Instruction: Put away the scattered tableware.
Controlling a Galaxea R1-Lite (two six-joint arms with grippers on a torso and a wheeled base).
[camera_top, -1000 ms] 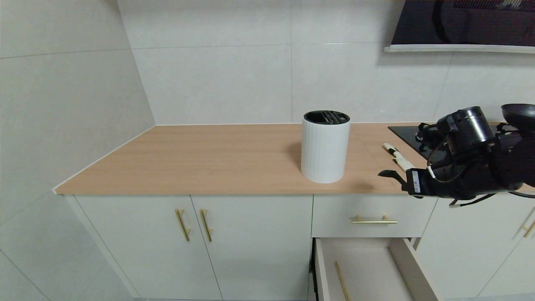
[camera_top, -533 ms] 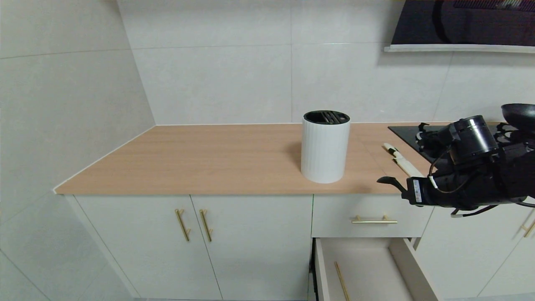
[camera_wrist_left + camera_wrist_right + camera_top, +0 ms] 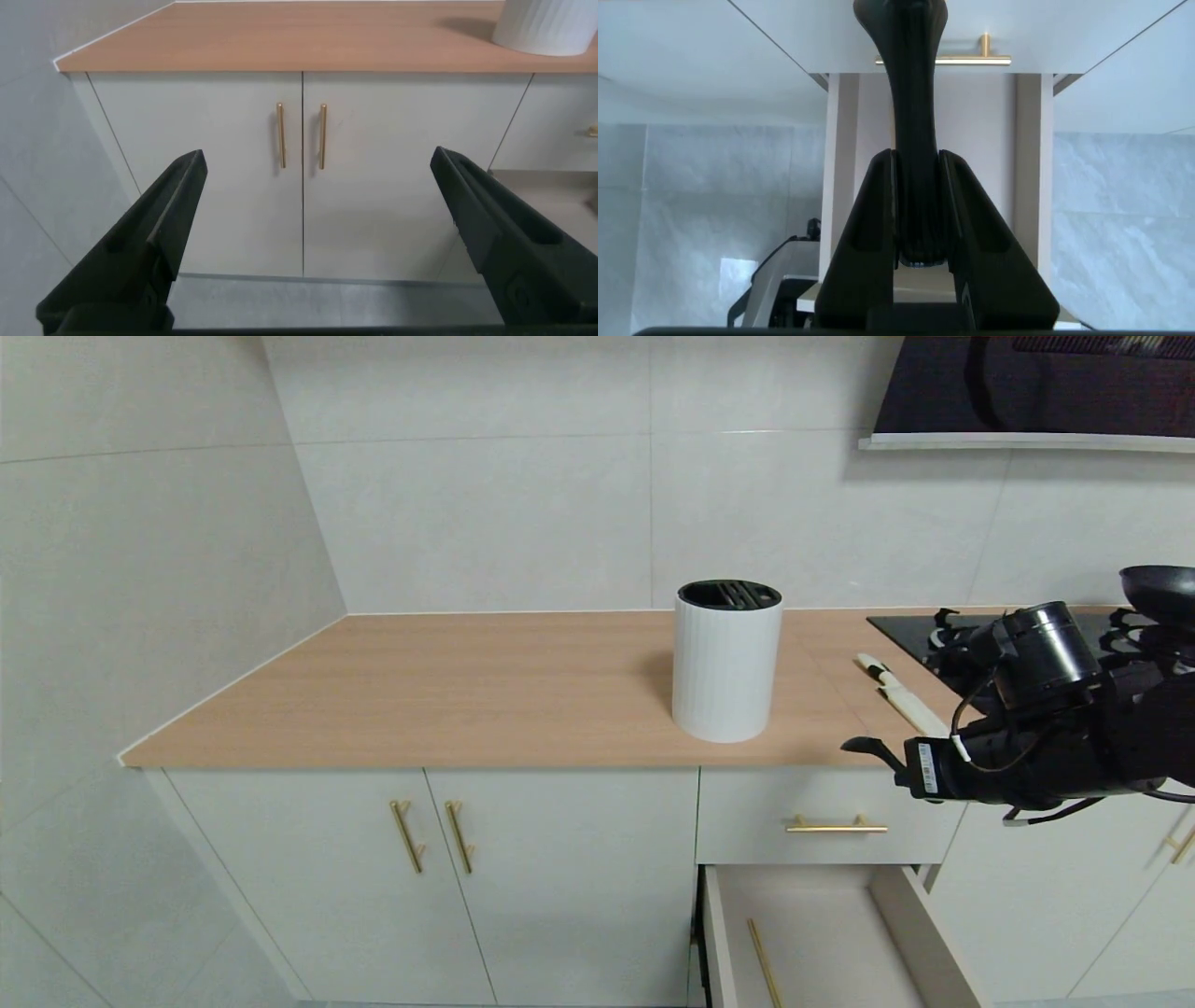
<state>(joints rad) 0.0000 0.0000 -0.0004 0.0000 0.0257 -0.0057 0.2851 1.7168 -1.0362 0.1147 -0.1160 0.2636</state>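
Wood-grain countertop [image 3: 467, 691] on white cabinets, pale tiled wall behind, dark range hood [image 3: 1036, 392] at upper right.

Containers on your bench:
- White ribbed cylindrical holder [image 3: 726, 672] stands upright on the countertop, right of centre. It has a black slotted top, and you cannot tell what is in the slots.
- Lower drawer [image 3: 822, 933] is pulled open below right of the holder. One thin gold-coloured stick [image 3: 764, 963] lies lengthwise near its left wall.
- The upper drawer, with a gold bar handle [image 3: 834, 826], is closed.

Loose tableware: a knife [image 3: 896, 693] with a cream handle lies flat on the countertop. It sits right of the holder and apart from it, just beside the black cooktop [image 3: 910, 635]. A dark pan [image 3: 1158, 583] sits on the cooktop at far right.

Your right gripper [image 3: 918, 163] hangs at the near edge of the countertop, right of the holder and above the open drawer. Its fingers [image 3: 878, 196] are pinched on the shaft of a slim black utensil [image 3: 909, 84], whose free end points left. You cannot tell what kind of utensil it is.

Your left gripper [image 3: 318, 168] sits low in front of the double cabinet doors [image 3: 299, 177], jaws spread wide with nothing between them.
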